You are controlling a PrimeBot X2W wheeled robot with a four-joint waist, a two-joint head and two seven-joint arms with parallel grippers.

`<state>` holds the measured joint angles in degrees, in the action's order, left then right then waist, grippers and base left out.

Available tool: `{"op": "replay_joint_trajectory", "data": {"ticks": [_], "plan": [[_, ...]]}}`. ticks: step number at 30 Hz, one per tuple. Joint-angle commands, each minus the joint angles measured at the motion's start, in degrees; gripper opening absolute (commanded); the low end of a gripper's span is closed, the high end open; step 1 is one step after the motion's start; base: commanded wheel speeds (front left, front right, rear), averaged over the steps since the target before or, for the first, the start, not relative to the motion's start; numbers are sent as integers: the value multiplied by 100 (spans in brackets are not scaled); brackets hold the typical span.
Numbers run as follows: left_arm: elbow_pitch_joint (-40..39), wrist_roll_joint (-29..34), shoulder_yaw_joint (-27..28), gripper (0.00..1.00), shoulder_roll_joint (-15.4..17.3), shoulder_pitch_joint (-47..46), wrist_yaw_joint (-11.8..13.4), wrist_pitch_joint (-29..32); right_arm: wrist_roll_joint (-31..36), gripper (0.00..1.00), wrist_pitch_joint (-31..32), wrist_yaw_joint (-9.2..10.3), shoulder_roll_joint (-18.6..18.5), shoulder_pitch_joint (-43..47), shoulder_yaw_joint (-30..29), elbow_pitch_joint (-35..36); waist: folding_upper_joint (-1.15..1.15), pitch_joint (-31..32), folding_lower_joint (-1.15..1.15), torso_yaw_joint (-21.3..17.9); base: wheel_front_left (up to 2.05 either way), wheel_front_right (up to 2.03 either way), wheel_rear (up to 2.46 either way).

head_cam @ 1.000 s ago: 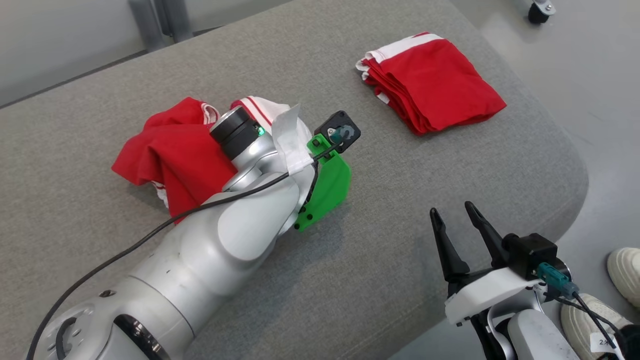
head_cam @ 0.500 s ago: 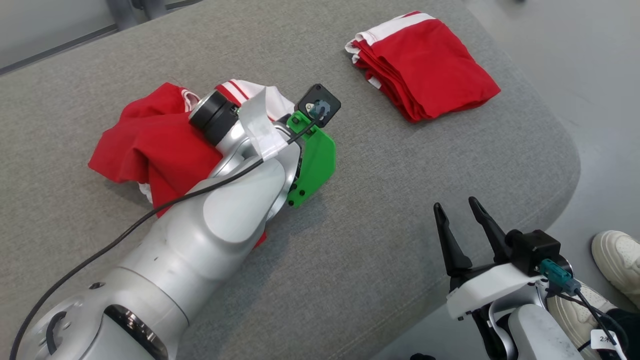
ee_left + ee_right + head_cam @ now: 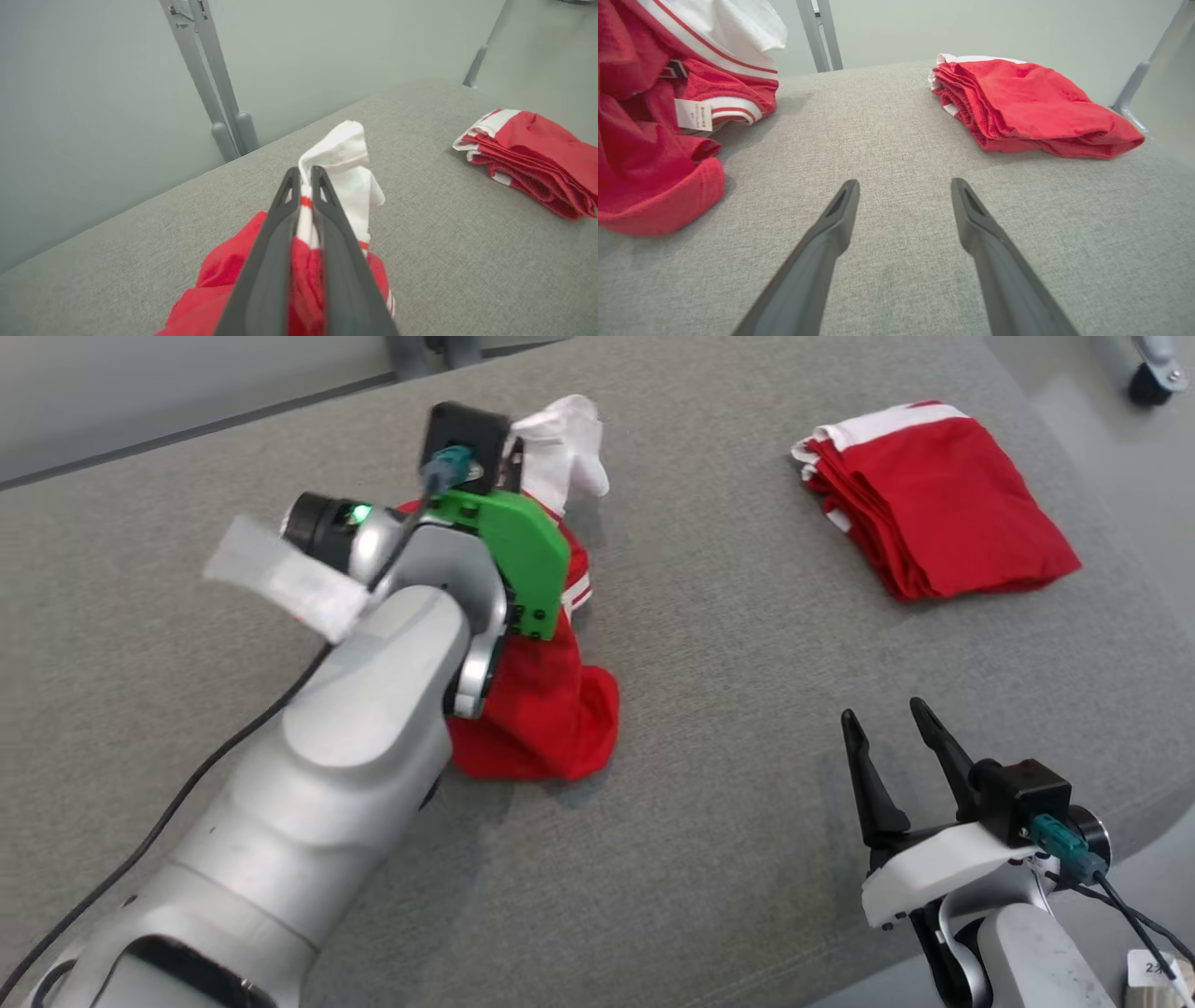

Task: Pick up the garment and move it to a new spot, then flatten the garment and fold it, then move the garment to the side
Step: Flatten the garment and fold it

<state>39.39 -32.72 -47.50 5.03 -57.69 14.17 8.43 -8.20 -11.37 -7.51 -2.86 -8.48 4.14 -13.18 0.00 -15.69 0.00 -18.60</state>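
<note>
**Lifted by its hem:** the crumpled red-and-white garment [image 3: 551, 709] hangs bunched from my left gripper [image 3: 304, 175]. The two fingers are pinched almost together on a white, red-striped edge of the cloth. The white end pokes out past the fingertips, and the red body droops to the grey bench [image 3: 728, 663], where its lowest fold rests.

I judge that I hold it by an edge so its own weight draws it out of the heap. That would make it ready to carry to a fresh spot for flattening.

The garment is to the left of the folded red pile [image 3: 943, 513] and well apart from it, with bare bench between them. My forearm [image 3: 355, 737] covers part of the cloth in the head view, so I cannot say for sure how much of it is off the bench.

My right gripper [image 3: 882, 709] hovers on my side of the folded red pile, low over the bench, with its fingers spread wide and nothing in them. It seems placed to take a second edge once the cloth is laid out. A white label [image 3: 693, 114] shows on the garment's inner face.
</note>
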Motion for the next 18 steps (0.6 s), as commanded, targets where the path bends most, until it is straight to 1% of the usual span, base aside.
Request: {"op": "replay_joint_trajectory", "data": {"ticks": [1,4,11,13,18], "plan": [[-135,-133,176,0,162,227,119,-153,73,100,47,5,-5,85,-16,69,0,270,0,561,0,0,0],[-598,-372,556,0,408,688,401,-431,154,100,159,5,-8,191,-118,192,0,369,0,895,0,0,0],[-1857,-841,1276,0,1141,2173,1110,-756,305,100,403,5,-7,363,-169,503,0,544,0,1442,0,0,0],[-2198,-942,1482,0,1264,2593,1300,-884,327,100,469,5,-9,402,-182,580,0,580,0,1554,0,0,0],[-2738,-1188,1793,0,1453,3470,1640,-1073,390,100,598,5,-9,491,-156,726,0,665,0,1738,0,0,0]]}}
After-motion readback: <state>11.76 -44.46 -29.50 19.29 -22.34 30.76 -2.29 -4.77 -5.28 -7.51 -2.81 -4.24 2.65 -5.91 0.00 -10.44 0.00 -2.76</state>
